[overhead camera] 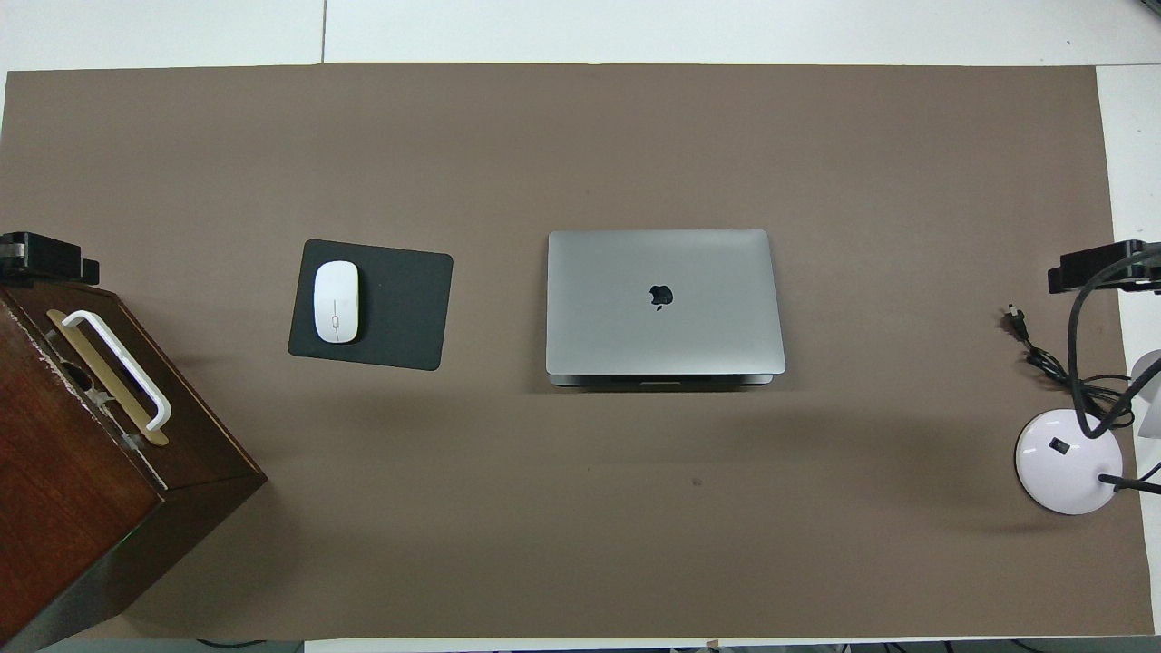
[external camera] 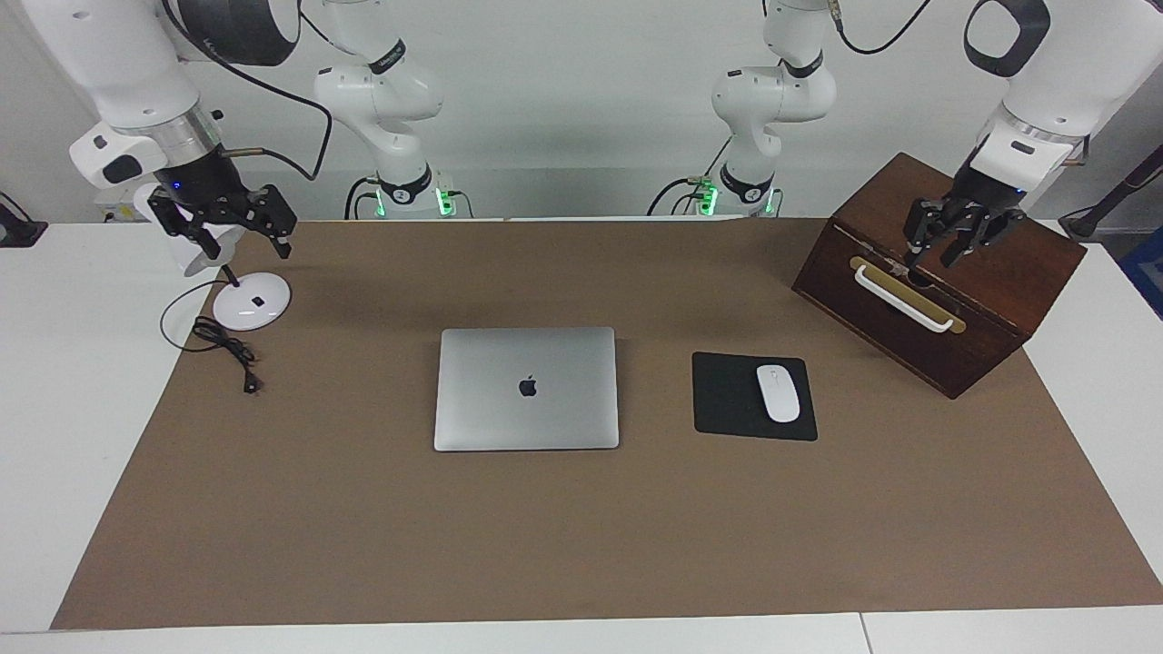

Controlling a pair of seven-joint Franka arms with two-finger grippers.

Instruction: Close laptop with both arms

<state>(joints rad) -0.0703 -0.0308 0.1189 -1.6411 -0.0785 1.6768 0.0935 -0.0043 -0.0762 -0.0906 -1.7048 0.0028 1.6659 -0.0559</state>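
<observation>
The silver-grey laptop lies in the middle of the brown mat with its lid slightly open and the dark apple logo facing up. In the overhead view a thin strip of its base shows under the lid's edge nearest the robots. My right gripper hangs open and empty over the desk lamp at the right arm's end of the table, well away from the laptop. My left gripper hangs open and empty over the wooden box at the left arm's end. Only the grippers' black tips show in the overhead view, left and right.
A black mouse pad with a white mouse lies beside the laptop toward the left arm's end. A dark wooden box with a white handle stands at that end. A white lamp base and its black cable lie at the right arm's end.
</observation>
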